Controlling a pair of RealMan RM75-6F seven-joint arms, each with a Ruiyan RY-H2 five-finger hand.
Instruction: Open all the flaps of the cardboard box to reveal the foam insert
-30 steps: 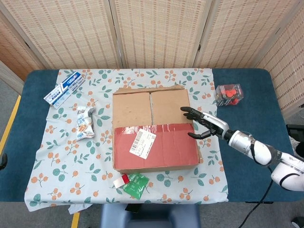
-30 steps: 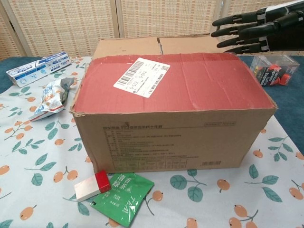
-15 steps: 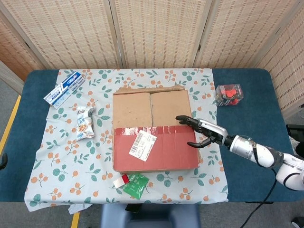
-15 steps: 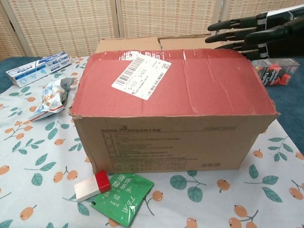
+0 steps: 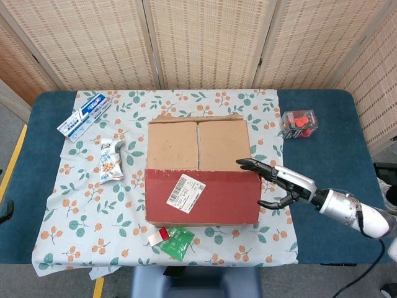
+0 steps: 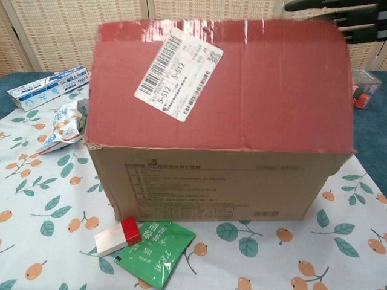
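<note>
My right hand [image 5: 277, 184] reaches in from the right side of the counter [image 5: 322, 149], fingers apart and stretched toward the cardboard box [image 5: 198, 171], holding nothing. From overhead, the fingertips lie at the right end of the red flap [image 5: 205, 195], right by its edge; whether they actually touch it I cannot tell. In the chest view only the dark fingers [image 6: 338, 6] show, poking out past the top right corner of that flap. Of my left hand only a dark fingertip shows, at the left edge of the overhead view.

The red flap is the near one, and it stands partly raised, at a slant, so its red face with the white barcode label [image 5: 185, 192] looks toward the chest camera. Behind it, the overhead view shows two plain brown flaps [image 5: 198, 144] lying flat side by side, with a seam between them, covering the far part of the box top. What lies under them is hidden.

The box sits in the middle of a floral cloth [image 5: 80, 211] spread over the blue counter. At its near left corner lie a green tea packet [image 6: 154, 251] and a small red and white block [image 6: 118, 235], the block overlapping the packet's edge. Off to the left are a crumpled snack bag [image 5: 110, 160] and, farther back, a toothpaste box [image 5: 84, 117]. To the right, on bare blue counter, stands a clear case with red contents [image 5: 300, 122], well apart from the box.
</note>
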